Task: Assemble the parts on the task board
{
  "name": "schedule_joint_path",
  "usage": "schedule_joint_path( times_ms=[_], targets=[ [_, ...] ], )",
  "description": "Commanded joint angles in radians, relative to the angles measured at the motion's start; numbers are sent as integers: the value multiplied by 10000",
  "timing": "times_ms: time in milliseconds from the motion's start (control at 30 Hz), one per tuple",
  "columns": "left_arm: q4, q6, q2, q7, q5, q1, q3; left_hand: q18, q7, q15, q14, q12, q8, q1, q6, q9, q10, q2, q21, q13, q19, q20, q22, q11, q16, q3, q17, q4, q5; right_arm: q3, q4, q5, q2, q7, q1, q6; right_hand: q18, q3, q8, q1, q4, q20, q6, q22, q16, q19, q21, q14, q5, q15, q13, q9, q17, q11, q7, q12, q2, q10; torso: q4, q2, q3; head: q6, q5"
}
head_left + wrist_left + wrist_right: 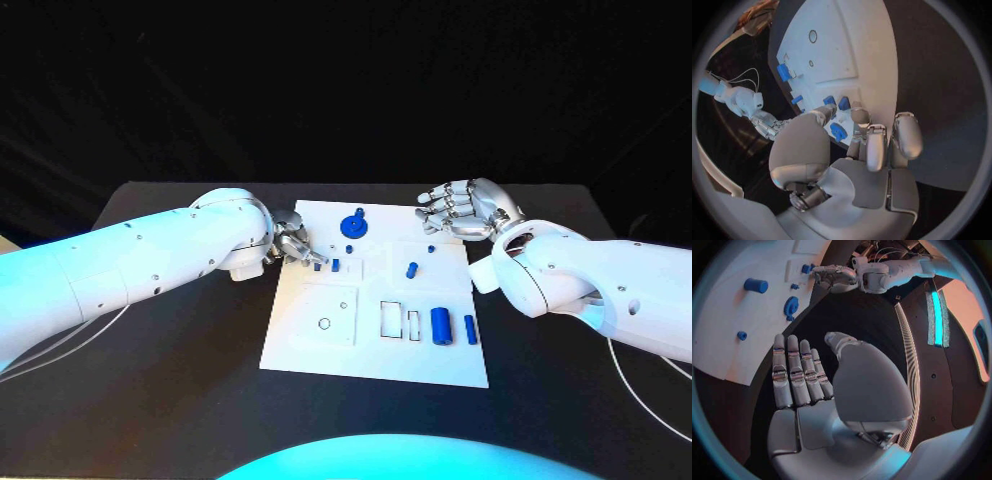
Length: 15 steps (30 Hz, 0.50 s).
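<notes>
Two hands flanking task board

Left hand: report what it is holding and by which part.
Cannot be told. The left hand has its fingertips down at small blue parts on the task board, but no clear grip shows.

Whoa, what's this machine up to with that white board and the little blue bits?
It is fitting small blue parts onto the white task board. The left hand is at the board's far left edge, its fingers down by a small blue part. The right hand hovers open past the far right corner, holding nothing. A round blue part stands near the far edge, and two blue bars lie nearer the robot.
</notes>
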Motion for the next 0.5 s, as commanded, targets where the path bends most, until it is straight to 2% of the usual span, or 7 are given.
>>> schedule_joint_path(
  times_ms=[33,367,433,500],
  targets=[
    [68,-225,-44,33,110,-5,7,-85,33,13,750,2,-60,15,-9,7,-77,9,-60,-19,-63,11,-27,3,-37,-227,1598,98,-227,1,14,-91,-2,127,-6,140,134,2,55,-46,-63,17,-30,-9,-47,34,6,42,60,9,-9,-17,-9,20,476,42,16,-58,-4,1,2,7,-7],
    [166,-1219,-208,698,818,-22,62,-62,32,15,734,-23,-66,-149,-14,14,-115,238,-121,-79,-125,14,-133,5,-66,-469,1541,122,-294,1,12,-91,-4,129,-8,146,134,2,55,-46,-63,17,-30,-9,-47,34,6,42,60,9,-9,-17,-9,20,476,42,16,-58,0,4,1,26,-31],
    [191,-1467,-260,942,1169,-25,75,-44,35,16,723,-61,-71,-154,-22,14,-147,256,-164,-147,-174,14,-217,7,-84,-480,1505,121,-285,1,13,-91,-5,131,-8,146,133,0,55,-61,-59,18,-34,-42,-58,39,6,42,64,12,-25,-24,-12,23,480,49,20,-61,1,3,4,33,-29],
    [222,-1776,-334,1263,1627,-27,102,16,80,46,656,-268,-125,-84,-147,7,-384,346,-340,-463,-371,35,-523,50,-187,-559,1310,99,-214,1,14,-91,-6,133,-8,145,133,0,55,-61,-59,18,-34,-42,-58,39,6,42,64,12,-25,-24,-12,23,480,49,20,-61,1,1,8,33,-17]
  ],
)
